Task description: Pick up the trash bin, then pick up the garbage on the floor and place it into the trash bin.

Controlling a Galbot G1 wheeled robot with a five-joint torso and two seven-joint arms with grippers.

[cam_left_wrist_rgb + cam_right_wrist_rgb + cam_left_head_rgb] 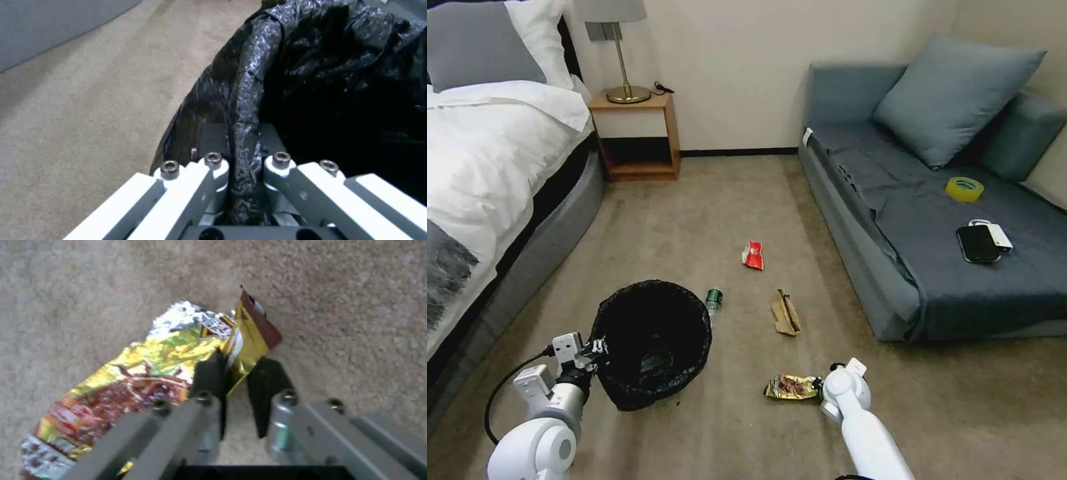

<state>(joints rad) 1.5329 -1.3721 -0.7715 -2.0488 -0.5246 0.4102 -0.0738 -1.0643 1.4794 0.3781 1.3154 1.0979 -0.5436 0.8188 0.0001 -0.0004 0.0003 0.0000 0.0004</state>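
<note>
My left gripper (240,163) is clenched on the trash bin (650,343) rim; my right gripper (238,373), fingers parted, straddles the gold-red wrapper (146,380) corner, its long axis running away toward the bin.

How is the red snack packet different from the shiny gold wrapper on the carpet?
The small red snack packet is plain red and white; the crinkled gold-red foil wrapper is shiny gold with brown print. The red packet lies alone farther out, untouched; the gold wrapper lies close by, one corner between the right gripper fingers. Both are crumpled litter on the beige carpet.
</note>
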